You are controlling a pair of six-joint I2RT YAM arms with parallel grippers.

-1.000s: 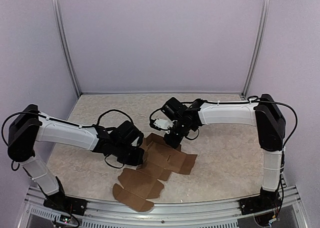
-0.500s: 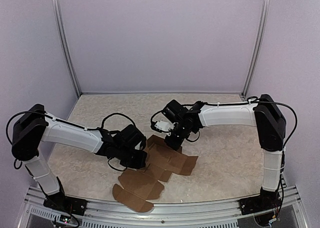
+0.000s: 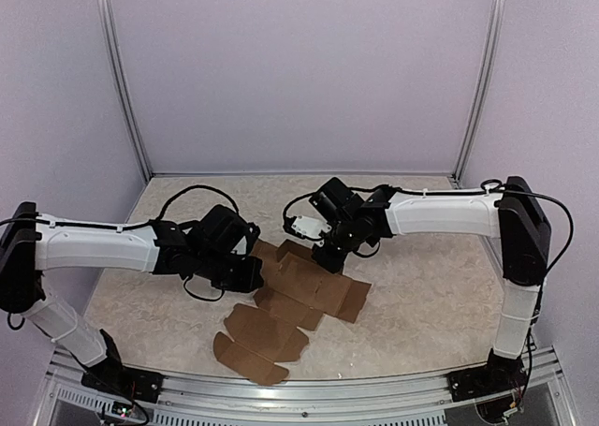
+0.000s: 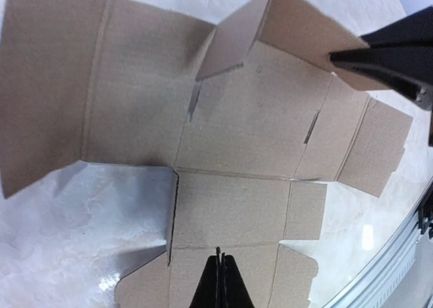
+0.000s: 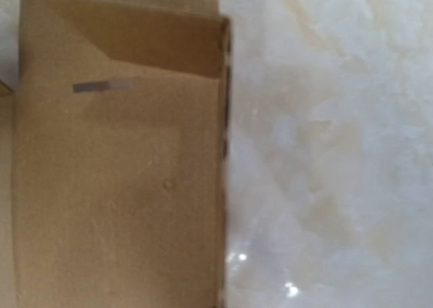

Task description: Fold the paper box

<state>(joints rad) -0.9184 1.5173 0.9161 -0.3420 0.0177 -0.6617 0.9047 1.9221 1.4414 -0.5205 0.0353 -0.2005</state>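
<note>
The paper box (image 3: 304,295) is laid flat and unfolded on the tabletop (image 3: 421,295), its longer run slanting from near-left to far-right. The left tool (image 4: 220,281), pinched empty, is held over its left side; the right tool (image 4: 338,55), likewise closed, is set at its raised far edge.

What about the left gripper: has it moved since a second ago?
Yes. The left gripper has pulled a little away from the near rail, toward the far side of the table.
</note>
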